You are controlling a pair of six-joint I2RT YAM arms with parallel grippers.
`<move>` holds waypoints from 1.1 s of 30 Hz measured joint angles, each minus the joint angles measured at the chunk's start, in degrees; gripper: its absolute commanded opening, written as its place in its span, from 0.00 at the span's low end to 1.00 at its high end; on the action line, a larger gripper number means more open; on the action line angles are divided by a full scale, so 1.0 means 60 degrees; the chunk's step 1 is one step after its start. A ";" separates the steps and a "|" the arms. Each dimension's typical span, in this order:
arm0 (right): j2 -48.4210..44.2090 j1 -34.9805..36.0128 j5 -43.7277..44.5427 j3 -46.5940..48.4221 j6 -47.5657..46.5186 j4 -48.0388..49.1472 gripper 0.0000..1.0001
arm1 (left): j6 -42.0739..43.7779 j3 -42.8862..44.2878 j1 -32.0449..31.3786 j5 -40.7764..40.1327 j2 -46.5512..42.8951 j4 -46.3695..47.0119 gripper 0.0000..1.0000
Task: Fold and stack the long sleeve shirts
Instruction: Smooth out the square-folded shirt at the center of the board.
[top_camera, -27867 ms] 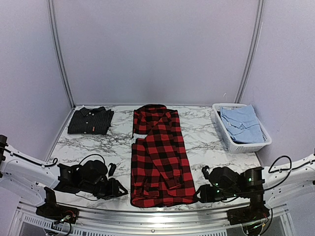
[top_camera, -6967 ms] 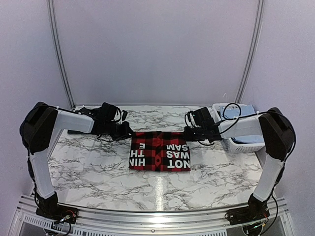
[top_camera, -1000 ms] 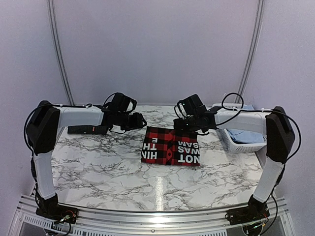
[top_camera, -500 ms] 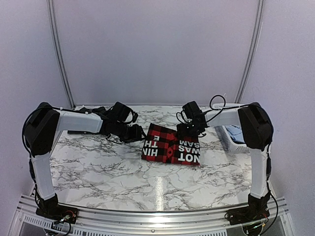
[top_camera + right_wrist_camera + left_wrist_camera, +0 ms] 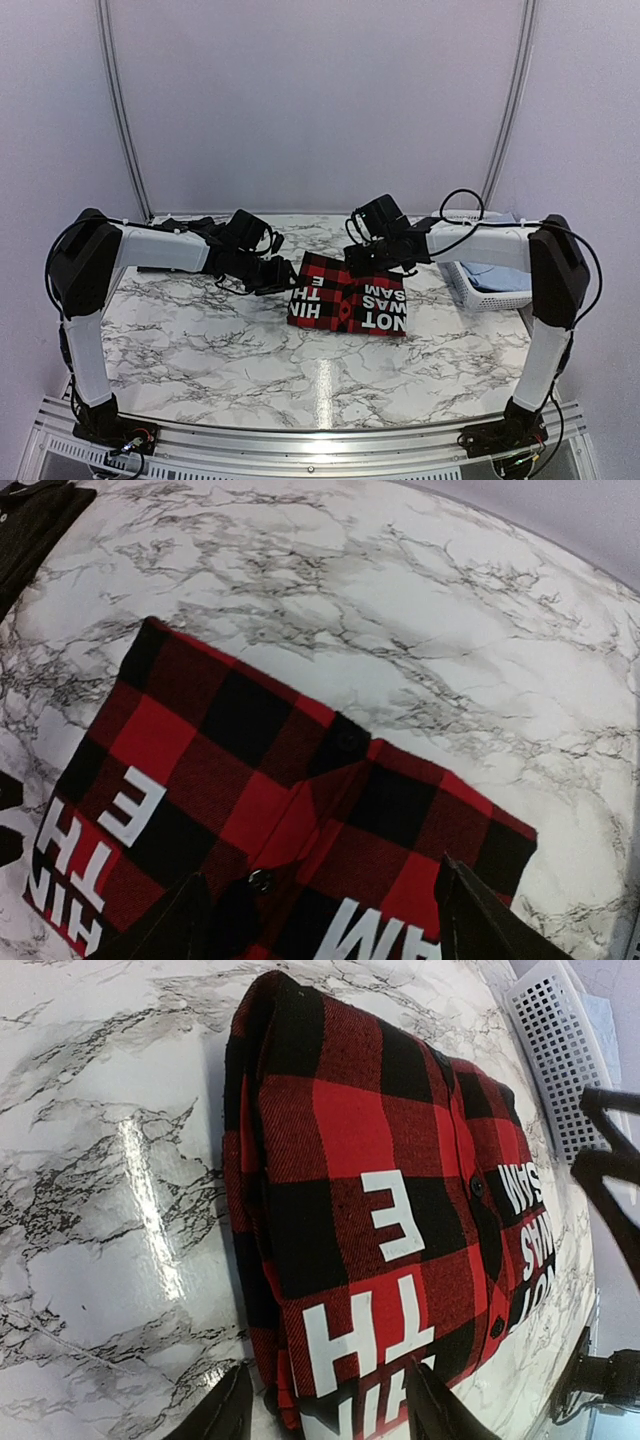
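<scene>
The red-and-black plaid long sleeve shirt (image 5: 345,296) lies folded into a rectangle in the middle of the table, white lettering facing up. My left gripper (image 5: 279,273) is at its left edge. In the left wrist view the shirt (image 5: 370,1200) fills the middle of the frame, and the left gripper (image 5: 330,1372) is open, its fingers straddling the near corner. My right gripper (image 5: 364,261) hovers open over the back edge, with plaid cloth (image 5: 290,780) spread under the right gripper (image 5: 320,892). The dark charcoal shirt (image 5: 30,520) lies at the back left, mostly behind my left arm in the top view.
A white slotted basket (image 5: 462,287) holding light blue cloth stands at the back right, close to my right arm. It also shows as a white basket wall (image 5: 555,1050) in the left wrist view. Marble tabletop (image 5: 320,380) extends in front of the shirt.
Over the last second my left gripper came down to the plaid shirt's left edge. My right gripper shifted left along the back edge and opened wider. The shirt stayed put.
</scene>
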 measured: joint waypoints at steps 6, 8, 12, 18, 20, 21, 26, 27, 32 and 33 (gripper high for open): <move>-0.0135 0.0816 0.0011 -0.1413 0.0539 0.0160 0.73 | -0.0004 0.0044 0.0004 0.0204 0.0076 -0.0036 0.57; -0.0066 0.0809 0.0095 -0.2025 0.0765 0.0193 0.73 | -0.0004 0.0146 0.0004 0.0284 0.0160 -0.0084 0.58; -0.0127 0.0798 0.0291 -0.2663 0.1111 0.0667 0.73 | 0.0000 0.0492 0.0004 0.0484 0.0539 -0.0204 0.58; -0.0211 0.0798 0.0346 -0.2998 0.1202 0.1209 0.73 | -0.0004 0.0699 0.0004 0.0827 0.1053 -0.0353 0.60; -0.0215 0.0798 0.0350 -0.3009 0.1195 0.1242 0.73 | -0.0007 0.0699 0.0004 0.0892 0.1078 -0.0401 0.60; -0.0219 0.0798 0.0350 -0.3009 0.1191 0.1246 0.73 | -0.0015 0.0699 0.0007 0.0922 0.1075 -0.0404 0.61; -0.0251 0.0798 0.0357 -0.3009 0.1122 0.1235 0.73 | -0.0117 0.0692 0.0069 0.0976 0.1053 -0.0412 0.56; -0.0266 0.0798 0.0361 -0.3005 0.1107 0.1228 0.73 | -0.0135 0.0688 0.0084 0.0984 0.1038 -0.0412 0.53; -0.0474 0.0801 0.0470 -0.2951 0.0980 0.0973 0.72 | -0.0168 0.0685 0.0109 0.1147 0.0980 -0.0412 0.49; -0.0561 0.0809 0.0535 -0.2911 0.0951 0.0882 0.71 | -0.0153 0.0685 0.0109 0.1162 0.0965 -0.0415 0.49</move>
